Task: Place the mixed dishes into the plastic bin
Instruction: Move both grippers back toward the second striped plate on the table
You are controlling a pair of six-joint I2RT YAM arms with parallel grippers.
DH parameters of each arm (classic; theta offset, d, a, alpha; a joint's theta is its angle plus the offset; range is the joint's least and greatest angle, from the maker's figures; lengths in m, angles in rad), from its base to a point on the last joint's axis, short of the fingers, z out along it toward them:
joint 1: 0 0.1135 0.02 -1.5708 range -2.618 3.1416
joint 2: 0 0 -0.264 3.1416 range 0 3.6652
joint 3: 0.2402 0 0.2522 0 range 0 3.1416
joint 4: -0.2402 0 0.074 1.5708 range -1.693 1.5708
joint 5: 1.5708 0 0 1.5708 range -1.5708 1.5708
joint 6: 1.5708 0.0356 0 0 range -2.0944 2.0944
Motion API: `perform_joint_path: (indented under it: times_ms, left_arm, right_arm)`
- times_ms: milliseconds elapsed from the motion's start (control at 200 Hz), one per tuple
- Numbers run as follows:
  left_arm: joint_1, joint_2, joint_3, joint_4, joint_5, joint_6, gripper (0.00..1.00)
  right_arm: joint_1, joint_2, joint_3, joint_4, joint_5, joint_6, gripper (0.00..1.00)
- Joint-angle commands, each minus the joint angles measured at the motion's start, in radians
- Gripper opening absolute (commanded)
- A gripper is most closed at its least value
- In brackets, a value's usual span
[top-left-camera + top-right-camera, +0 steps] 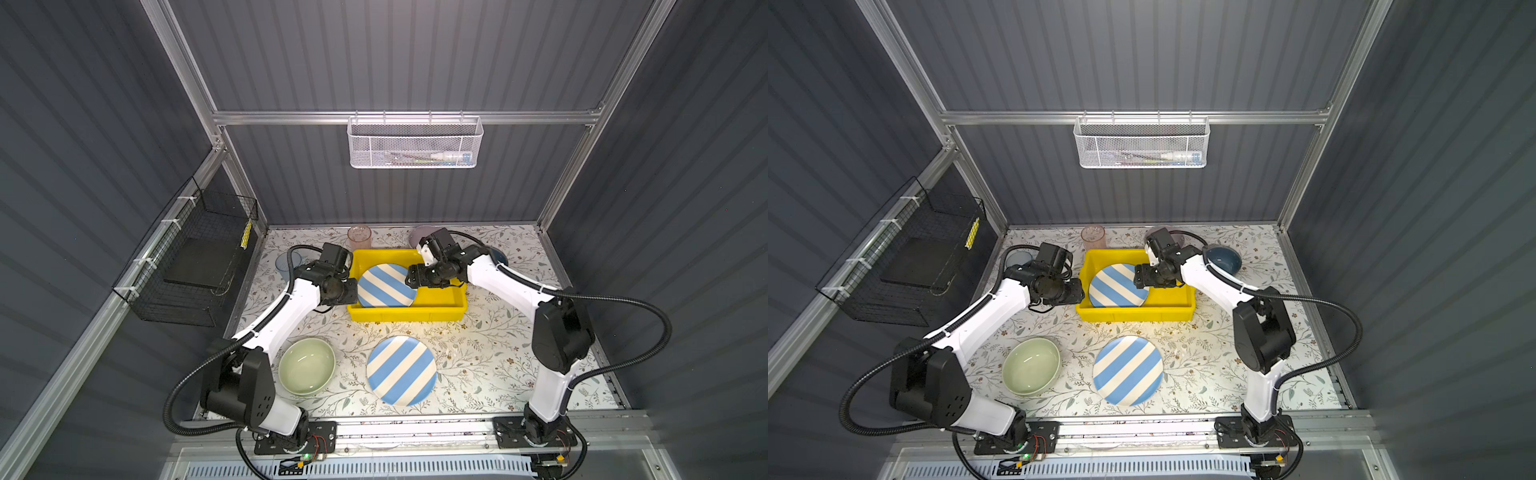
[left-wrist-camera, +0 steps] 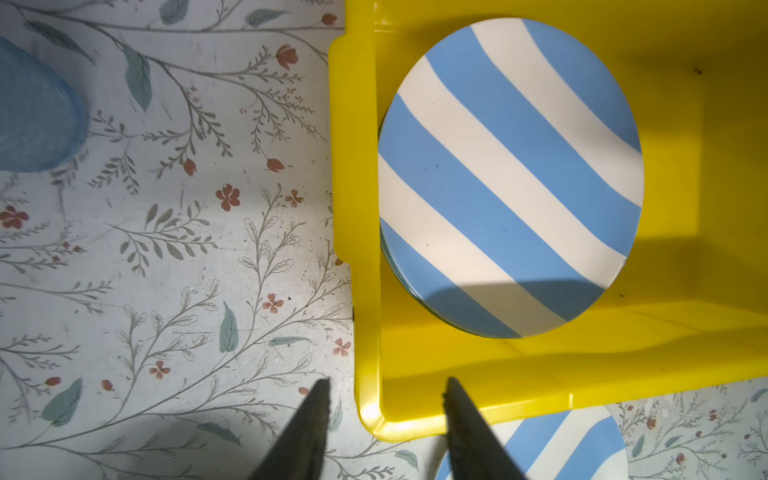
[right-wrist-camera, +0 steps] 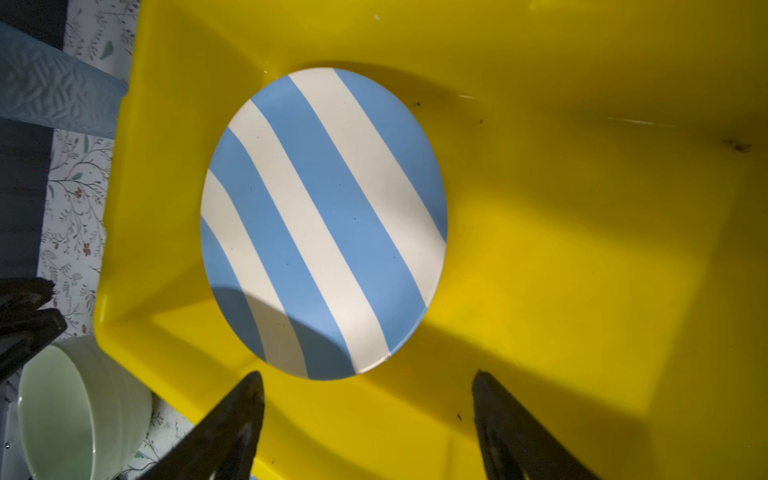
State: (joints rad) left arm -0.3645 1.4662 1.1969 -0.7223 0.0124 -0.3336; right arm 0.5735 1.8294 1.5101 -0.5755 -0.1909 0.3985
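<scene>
At the left front of the floral-patterned table sits a pale green round bowl. The left gripper hovers at the left edge of the bright yellow rectangular plastic bin, its fingers apart and empty. A round blue-and-white striped plate lies inside the bin, toward its left end. A second striped plate lies on the table in front of the bin. Above the bin, the right gripper gapes wide and holds nothing.

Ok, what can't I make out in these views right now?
- Lilac bowl: both top views, mostly behind the right arm.
- Blue tumbler: partly behind the left arm; cut off by the left wrist view's edge.
- White mesh basket contents: too small, blurred by mesh.
</scene>
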Motion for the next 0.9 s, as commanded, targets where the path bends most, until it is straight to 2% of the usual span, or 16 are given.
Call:
perform_joint_path:
  times_ms: [0, 85, 335, 495, 675, 896]
  left_arm:
    - [0.007, -0.08, 0.001, -0.032, 0.029, 0.03, 0.58]
    - [0.007, -0.123, -0.018, -0.033, 0.062, 0.049, 0.62]
    - [-0.002, -0.228, -0.109, -0.019, 0.198, 0.062, 0.61]
    - [-0.053, -0.288, -0.176, -0.02, 0.196, 0.045, 0.58]
    - [-0.205, -0.309, -0.232, -0.041, 0.118, -0.025, 0.54]
    - [-0.252, -0.366, -0.364, -0.019, 0.136, -0.098, 0.48]
  right_arm:
    - [0.001, -0.08, -0.068, -0.004, -0.038, -0.011, 0.8]
    - [0.0, -0.153, -0.139, 0.034, -0.069, 0.004, 0.8]
    - [0.0, -0.405, -0.385, 0.147, -0.134, 0.06, 0.8]
    - [0.002, -0.55, -0.545, 0.181, -0.188, 0.063, 0.79]
    - [0.007, -0.685, -0.739, 0.275, -0.219, 0.123, 0.77]
    - [0.039, -0.811, -0.971, 0.428, -0.224, 0.235, 0.73]
